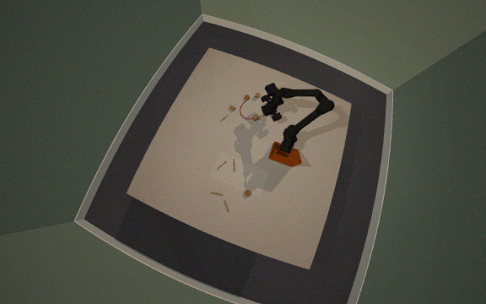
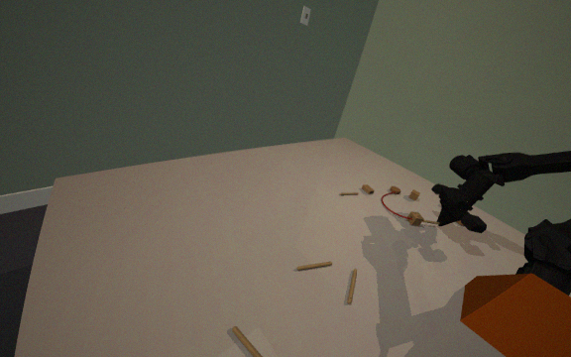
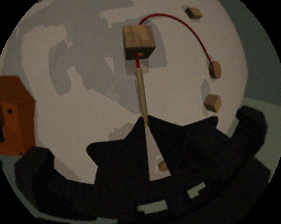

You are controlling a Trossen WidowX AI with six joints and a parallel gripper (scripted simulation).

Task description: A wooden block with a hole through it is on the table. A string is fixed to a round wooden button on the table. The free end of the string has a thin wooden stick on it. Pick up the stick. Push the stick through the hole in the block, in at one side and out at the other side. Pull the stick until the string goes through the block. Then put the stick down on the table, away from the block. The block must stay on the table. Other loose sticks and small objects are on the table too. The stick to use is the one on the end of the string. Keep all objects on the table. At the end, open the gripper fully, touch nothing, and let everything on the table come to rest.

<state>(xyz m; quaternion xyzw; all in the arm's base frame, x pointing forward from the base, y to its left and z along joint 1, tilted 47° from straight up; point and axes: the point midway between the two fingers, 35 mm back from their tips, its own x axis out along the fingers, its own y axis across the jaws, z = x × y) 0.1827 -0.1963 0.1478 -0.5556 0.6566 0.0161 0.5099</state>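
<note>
While your gripper [image 1: 264, 112] [image 2: 440, 223] [image 3: 144, 119] is closed on the stick [image 2: 431, 222] [image 3: 142, 95], clear of the holed block [image 1: 256, 117] [image 2: 415, 218] [image 3: 138, 41], the red string [image 1: 240, 111] [image 2: 383, 200] [image 3: 161, 15] runs through that block and curves to the round button [image 1: 246, 97] [image 2: 395, 189] [image 3: 215, 70]. You have a small cube [image 1: 257, 95] [image 2: 414, 195] [image 3: 212, 103] near the button, and another small block [image 1: 232, 108] [image 2: 368, 188] [image 3: 193, 12] beside a loose stick [image 1: 224, 117] [image 2: 349, 193] outside the string's curve.
</note>
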